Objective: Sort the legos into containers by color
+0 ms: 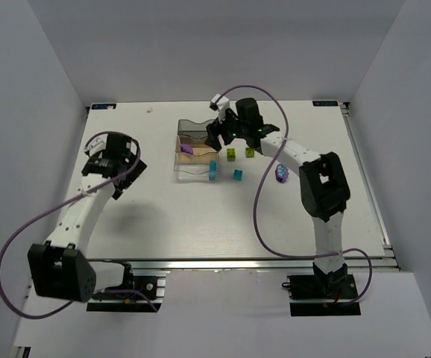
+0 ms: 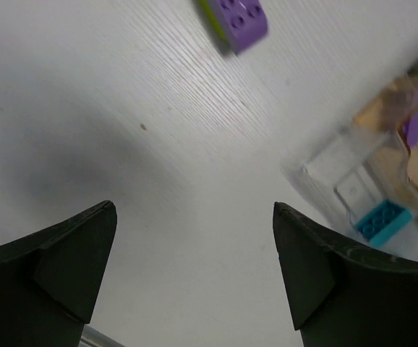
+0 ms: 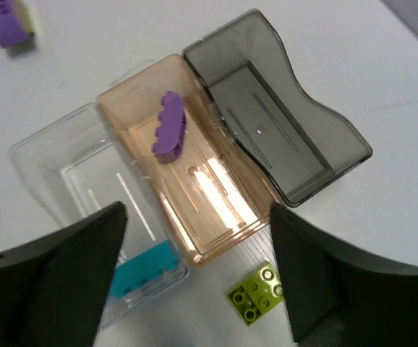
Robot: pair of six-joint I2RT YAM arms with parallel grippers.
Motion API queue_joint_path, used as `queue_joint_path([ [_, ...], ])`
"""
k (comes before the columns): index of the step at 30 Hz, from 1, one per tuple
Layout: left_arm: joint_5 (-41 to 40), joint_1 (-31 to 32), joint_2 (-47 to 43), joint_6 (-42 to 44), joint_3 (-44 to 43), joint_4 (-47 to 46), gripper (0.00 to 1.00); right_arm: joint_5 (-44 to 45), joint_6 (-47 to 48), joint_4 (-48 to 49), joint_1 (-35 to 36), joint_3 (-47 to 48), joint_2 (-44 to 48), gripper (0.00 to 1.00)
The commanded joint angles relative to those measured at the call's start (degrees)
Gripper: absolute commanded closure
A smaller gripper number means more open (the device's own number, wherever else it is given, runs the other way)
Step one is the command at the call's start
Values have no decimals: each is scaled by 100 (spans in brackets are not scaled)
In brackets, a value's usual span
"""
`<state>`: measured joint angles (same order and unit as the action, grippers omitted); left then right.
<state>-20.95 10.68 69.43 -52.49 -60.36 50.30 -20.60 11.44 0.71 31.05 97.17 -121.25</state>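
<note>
Saw three containers lined up side by side on the white table point(image 1: 171, 224): grey bin point(image 3: 281, 123) farthest back, amber bin point(image 3: 122, 101) in the middle, clear bin point(image 3: 43, 159) nearest. Found a rounded purple lego point(image 3: 169, 134) lying in the amber bin and a cyan lego point(image 3: 140, 267) at one end of the clear bin. Spotted more legos loose on the table to the right of the bins: two lime legos point(image 1: 231, 154) point(image 1: 250, 152), a loose cyan one point(image 1: 238, 174), and a purple piece point(image 1: 281, 173) farther right, beside the purple cable point(image 1: 259, 201). Noticed a purple-and-lime brick point(image 2: 238, 23) alone on the table left of the bins, seen only by the wrist cameras. From above, could see only part of the grey and amber bins, with the right pincer in front of them.

Found the right arm point(image 1: 305, 160) reaching forward and bent to the left, with the right gripper point(image 3: 194, 217) hanging over the amber bin. Saw its fingers spread wide, pinching nothing. Found the left arm point(image 1: 81, 212) leaning forward on the left side, well apart from the bins. Saw the left gripper point(image 2: 193, 217) pointed down at bare table, fingers spread wide too, pinching nothing.
</note>
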Motion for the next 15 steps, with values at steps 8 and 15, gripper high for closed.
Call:
queue_joint_path([
  [8, 460, -1050, 2774, -1421, -2022, 999, 6, -1649, 745, -62, -231, -2138, 2649, 90],
  [15, 610, -1059, 4578, -1888, -3832, 989, 16, -1904, 632, -440, -345, -3564, 3679, 62],
])
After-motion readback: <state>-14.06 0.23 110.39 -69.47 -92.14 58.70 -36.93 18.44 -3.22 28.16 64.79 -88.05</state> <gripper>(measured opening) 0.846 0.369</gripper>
